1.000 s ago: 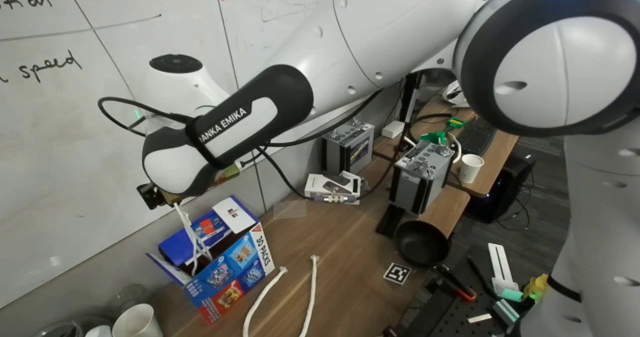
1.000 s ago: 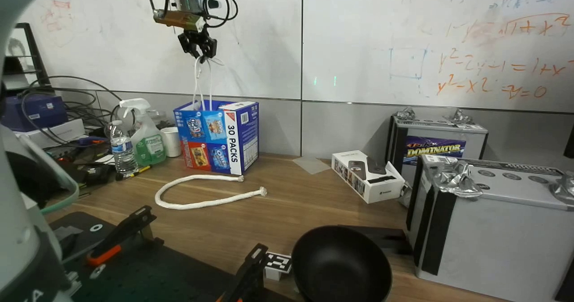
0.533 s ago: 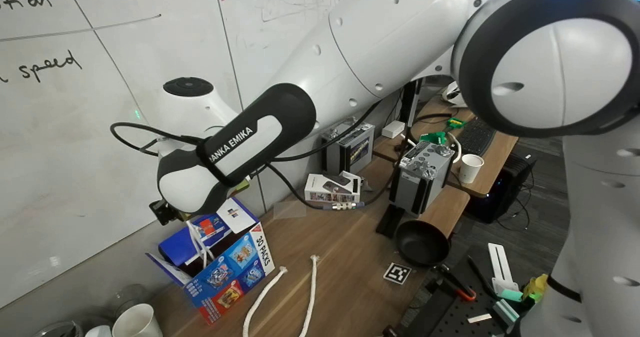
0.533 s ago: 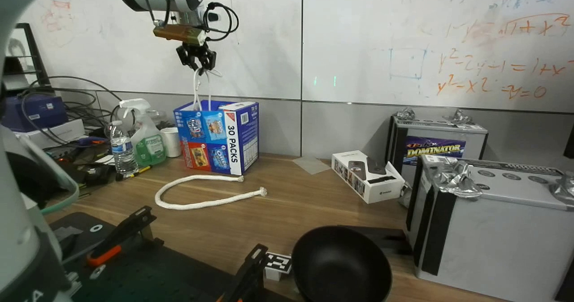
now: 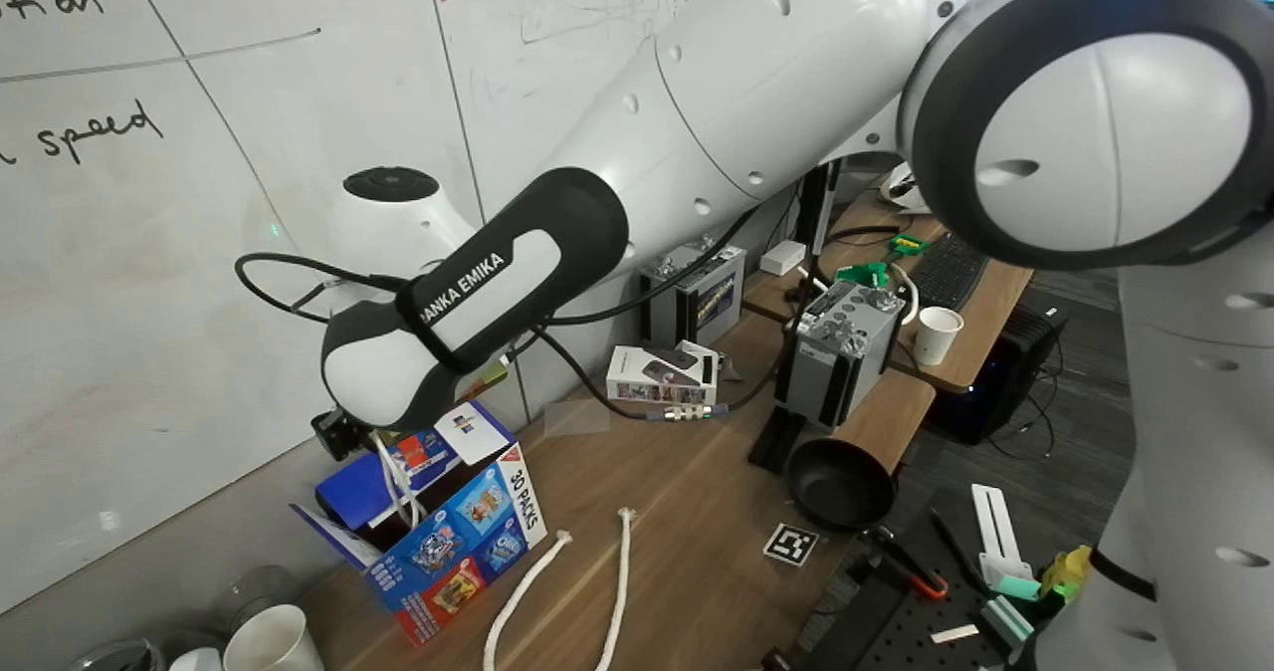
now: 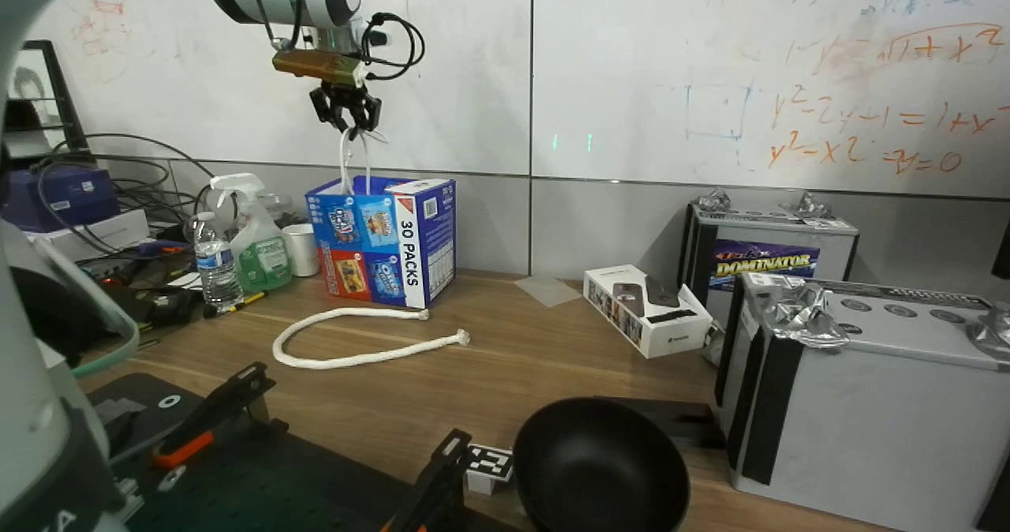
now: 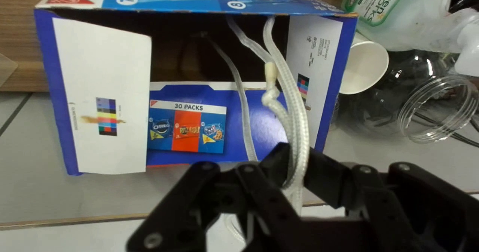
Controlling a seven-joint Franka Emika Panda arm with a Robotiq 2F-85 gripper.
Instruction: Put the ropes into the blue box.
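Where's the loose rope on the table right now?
In an exterior view, the loose rope lies left of centre on the table, a U opening rightward, just in front of the blue box.

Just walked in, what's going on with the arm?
A white robot arm holds thin white braided rope strands in its black tool, above an open blue cardboard snack box. Their lower parts hang into the box, not yet released. Another white rope lies curved on the brown wooden desk, outside the box.

White arm, dark bands, lettering "EMIKA"; looped black cable; black jointed tool.
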